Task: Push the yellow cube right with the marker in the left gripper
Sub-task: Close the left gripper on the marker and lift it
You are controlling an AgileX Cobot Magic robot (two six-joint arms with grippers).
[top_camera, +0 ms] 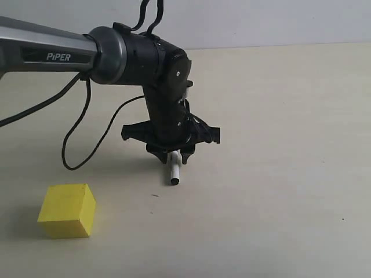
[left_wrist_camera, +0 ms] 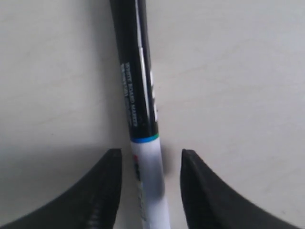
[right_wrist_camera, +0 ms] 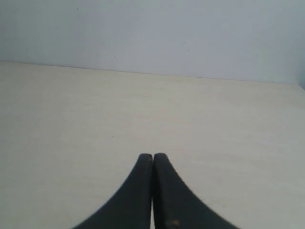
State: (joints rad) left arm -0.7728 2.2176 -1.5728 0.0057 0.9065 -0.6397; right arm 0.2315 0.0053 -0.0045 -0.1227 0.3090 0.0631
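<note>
The left gripper (top_camera: pixel 172 155) hangs with its fingers pointing down at the pale tabletop (top_camera: pixel 278 145), on a glossy black arm that comes off a grey tube (top_camera: pixel 46 49) printed "PiPER". Black cables (top_camera: pixel 87 116) loop beside and above the arm.

The marker (top_camera: pixel 174 172) lies on the tabletop directly under this gripper. Its white barrel and small black end stick out from beneath the fingers toward the exterior camera.

In the left wrist view the left gripper (left_wrist_camera: pixel 151 155) has its 2 fingers (left_wrist_camera: pixel 107 191) spread, 1 on each side of the marker (left_wrist_camera: pixel 143 119). A strip of bare tabletop shows between each finger and the barrel, so the fingers are released and straddle the marker without touching it. The fingertips sit level with the white barrel, just past a thin teal band where the long black cap begins. The cap carries small white print, too blurred to read.

The yellow cube (top_camera: pixel 66 211) sits flat on the tabletop, well apart from the left gripper, to its left and nearer the exterior camera. Nothing touches it.

The right gripper (right_wrist_camera: pixel 152 157) shows only in its own wrist view. Its 2 fingers (right_wrist_camera: pixel 136 200) are clenched tip to tip with nothing between them.
</note>
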